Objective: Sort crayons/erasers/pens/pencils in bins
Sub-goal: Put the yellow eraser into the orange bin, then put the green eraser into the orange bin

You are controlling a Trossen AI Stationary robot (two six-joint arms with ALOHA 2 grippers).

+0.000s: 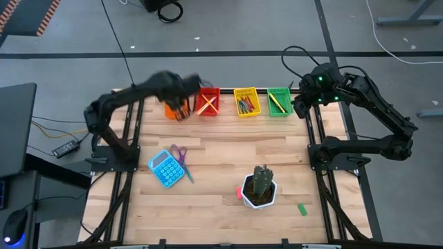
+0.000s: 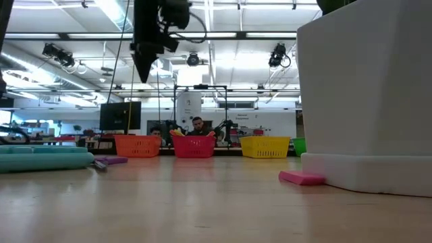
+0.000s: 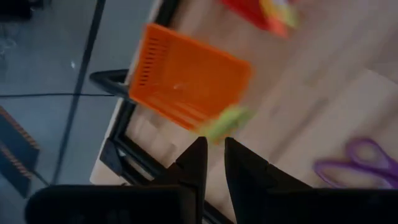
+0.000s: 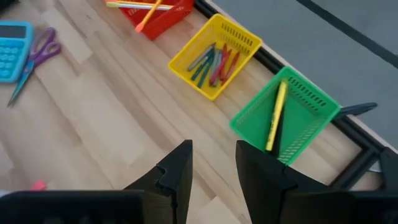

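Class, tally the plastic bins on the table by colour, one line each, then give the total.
Orange bin: 1
Red bin: 1
Yellow bin: 1
Green bin: 1
Total: 4

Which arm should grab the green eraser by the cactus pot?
Right. The green eraser lies on that arm's side; the right gripper hangs open near the green bin, while the left gripper is at the far orange bin.
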